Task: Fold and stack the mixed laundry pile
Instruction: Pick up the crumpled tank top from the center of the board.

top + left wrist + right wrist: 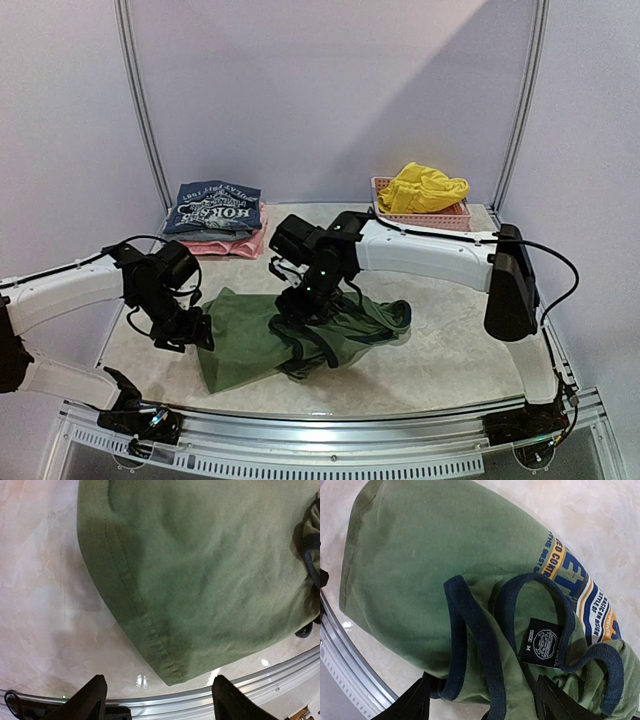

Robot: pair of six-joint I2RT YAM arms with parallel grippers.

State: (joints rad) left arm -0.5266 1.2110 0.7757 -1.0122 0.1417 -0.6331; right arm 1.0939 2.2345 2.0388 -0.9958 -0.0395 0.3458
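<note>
Two dark fingers [90, 700] of the left gripper [159, 704] stand wide apart and hold nothing. The gap between them shows only the table [45, 605] and its metal rail [280, 675]. Just ahead of them lies one corner of the green shirt [200, 570], with its stitched hem running along the edge. In the top view this gripper is at the left edge of the shirt.

The right gripper [482, 696] is over the middle of the shirt, pointing down. Its fingers [557, 702] are also wide apart, and bunched cloth lies between them. The cloth there looks loose, not pinched. Around this place the dark blue trim [470, 630] makes loops, and a black size label [543, 642] is inside the neck opening. Next to the label, part of a blue, white and orange print [580, 590] shows on the front.

The shirt lies crumpled on the table close to the rail, flat on its left side and heaped on its right side. Behind the shirt and to the right, well apart from it, the yellow shorts [422, 187] are heaped in a pink basket [445, 218]. Behind the shirt and to the left, a folded blue garment [214, 210] rests on a folded pink one [248, 246].
</note>
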